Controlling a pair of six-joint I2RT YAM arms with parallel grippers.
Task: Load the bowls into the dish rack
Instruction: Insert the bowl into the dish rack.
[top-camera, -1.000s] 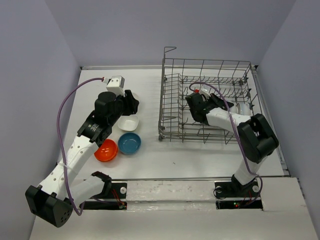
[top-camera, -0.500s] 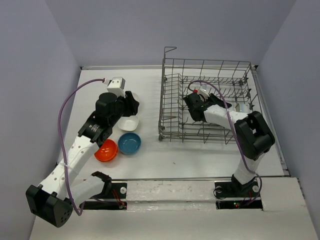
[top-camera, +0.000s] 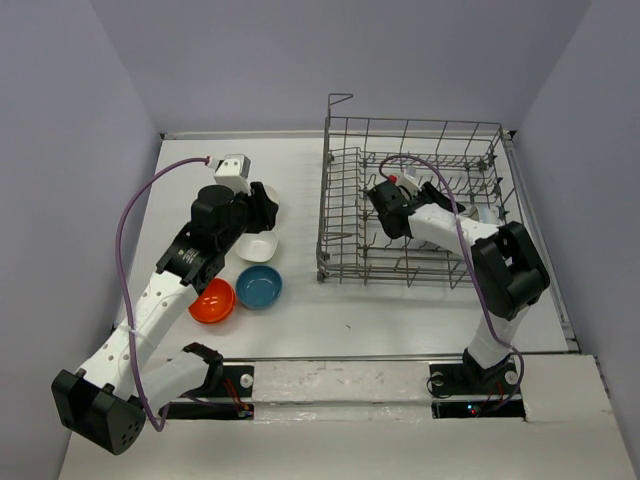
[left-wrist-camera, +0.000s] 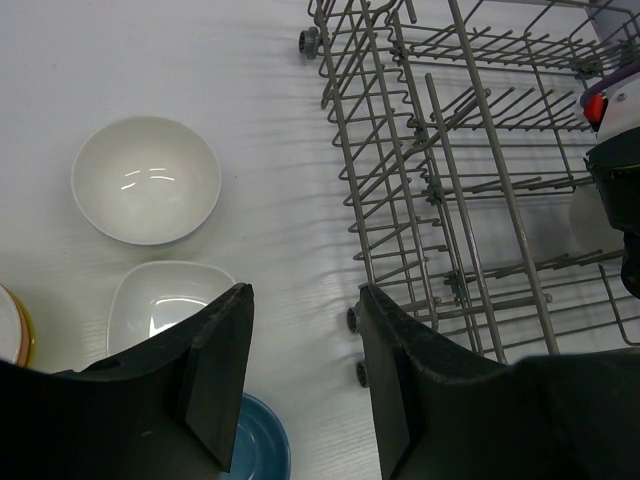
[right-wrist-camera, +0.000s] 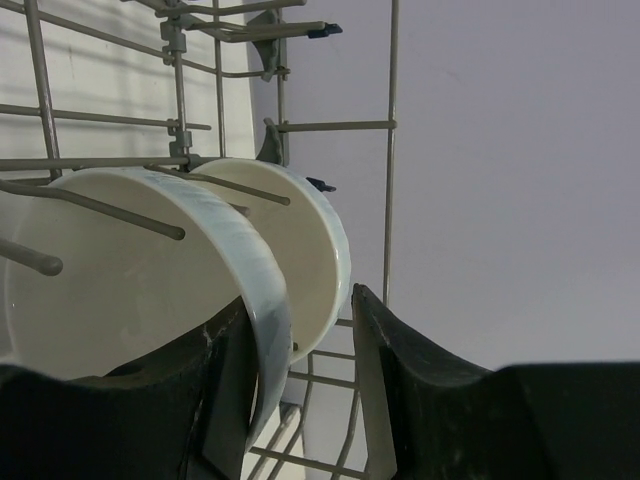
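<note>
Bowls (right-wrist-camera: 130, 290) now stand two deep on edge among the tines of the dish rack (top-camera: 340, 200), upper right of the overhead frame, as your right gripper (right-wrist-camera: 300, 330) lets go. Its jaws, nearly together a second ago, have spread, and the pale-rimmed bowl (right-wrist-camera: 268, 310) has its edge loose between them at lower left of the right wrist view, with clear air on one side. Behind it a plain white bowl (right-wrist-camera: 305, 250) leans in the next slot. That reads as one more bowl delivered, and the right arm looks free to back out. At least four wait on the table (top-camera: 300, 325), centre left of the overhead frame: a round white bowl (left-wrist-camera: 146, 180), a squarish white bowl (left-wrist-camera: 165, 300), a blue bowl (top-camera: 259, 287) and an orange-red bowl (top-camera: 212, 300). Your left gripper (left-wrist-camera: 305, 385) has not stirred, jaws apart and holding nothing, poised above the squarish white bowl. No brand, label or lettering can be read in any view.
</note>
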